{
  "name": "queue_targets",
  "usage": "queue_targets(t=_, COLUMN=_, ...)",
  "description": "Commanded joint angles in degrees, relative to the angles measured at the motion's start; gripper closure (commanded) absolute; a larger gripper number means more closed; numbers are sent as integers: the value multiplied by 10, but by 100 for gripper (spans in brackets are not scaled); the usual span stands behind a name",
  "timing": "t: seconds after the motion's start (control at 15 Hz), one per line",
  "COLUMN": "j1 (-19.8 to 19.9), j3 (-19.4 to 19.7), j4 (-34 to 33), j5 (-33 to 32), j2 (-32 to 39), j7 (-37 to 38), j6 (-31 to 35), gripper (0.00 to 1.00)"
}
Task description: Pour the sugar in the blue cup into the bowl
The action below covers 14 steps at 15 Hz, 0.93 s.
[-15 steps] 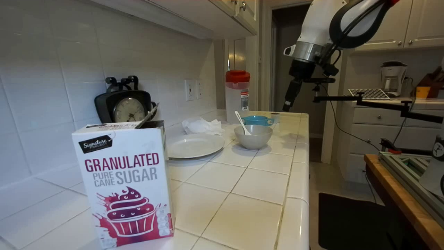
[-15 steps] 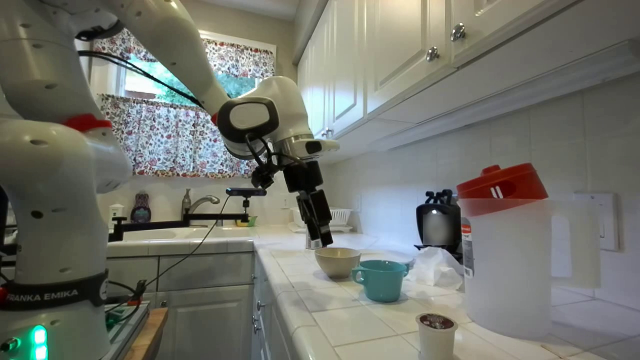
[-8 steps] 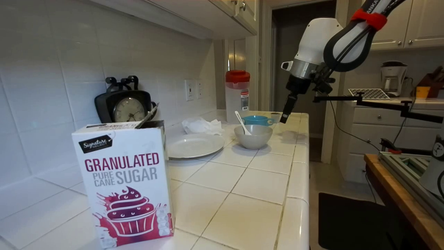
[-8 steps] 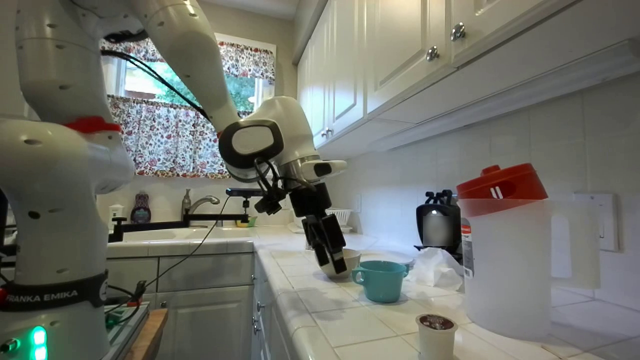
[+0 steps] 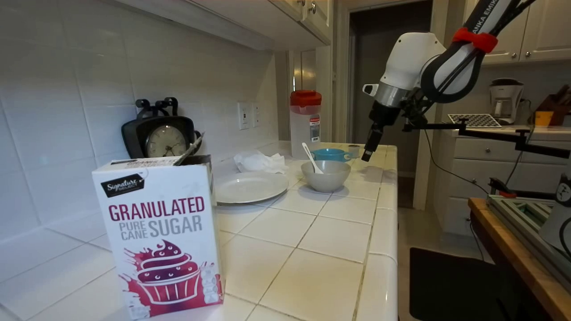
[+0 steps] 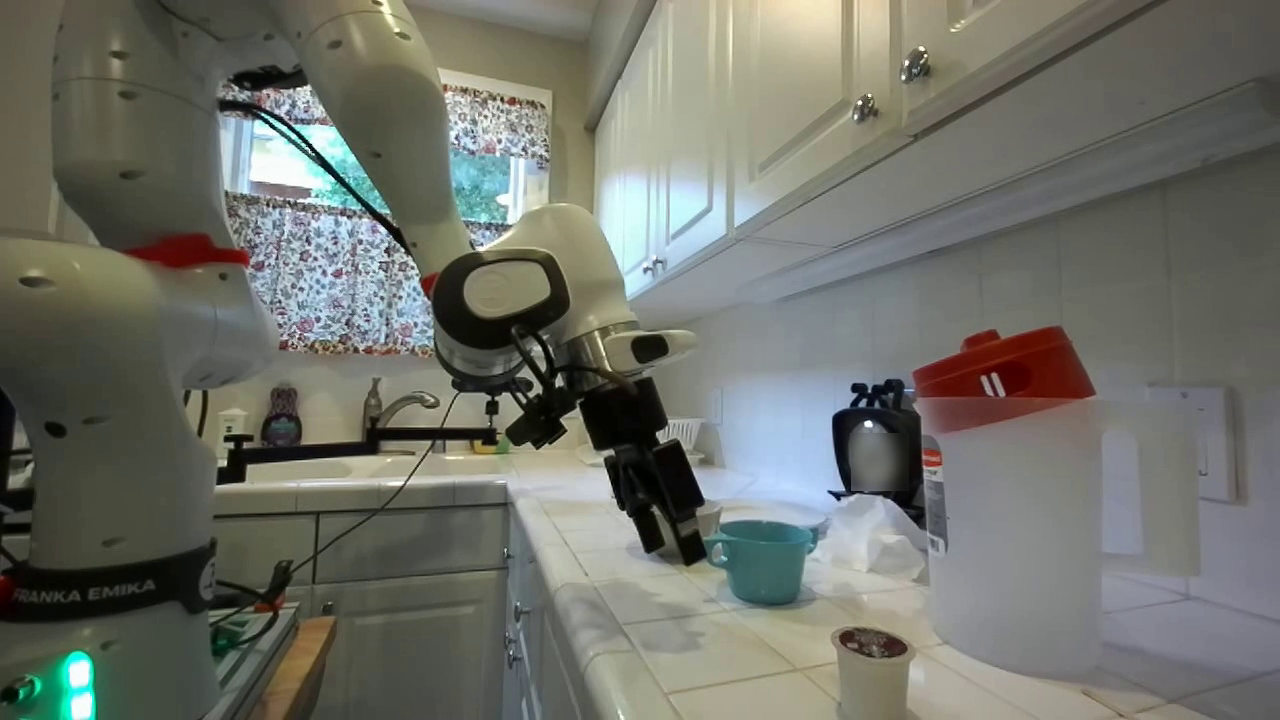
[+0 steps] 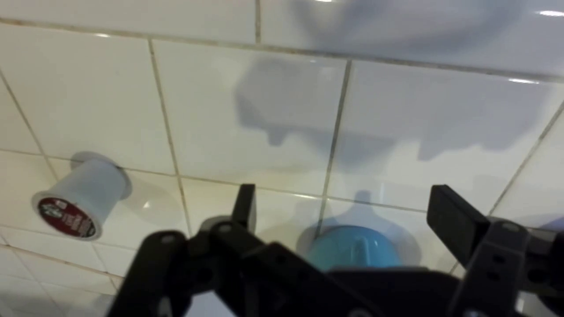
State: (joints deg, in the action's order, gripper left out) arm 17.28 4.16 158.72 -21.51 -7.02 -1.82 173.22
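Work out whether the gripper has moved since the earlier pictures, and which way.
Yes. In an exterior view, the gripper has moved down and towards the unmoved blue cup.

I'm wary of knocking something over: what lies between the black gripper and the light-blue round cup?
No object: in the wrist view, only white tile, partly shadowed, shows between the gripper and the cup.

The box is marked “Signature Select Granulated Pure Cane Sugar”. The black base band is lettered “Franka Emika”.
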Motion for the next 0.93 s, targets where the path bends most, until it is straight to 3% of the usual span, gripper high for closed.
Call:
queue_targets(t=0.0, j1=1, j3=-1, j4=-1, j5=0, j2=0, j7=3, j6=0, gripper=0)
queue_targets(t=0.47, j1=-9, j3=8, j4=-10, j5=19, j2=8, j7=-13, j6=31, gripper=0)
queue_targets(t=0.87, j1=-52, j3=29, j4=-7, j5=86, j2=35, j7=-37, j6=94, gripper=0)
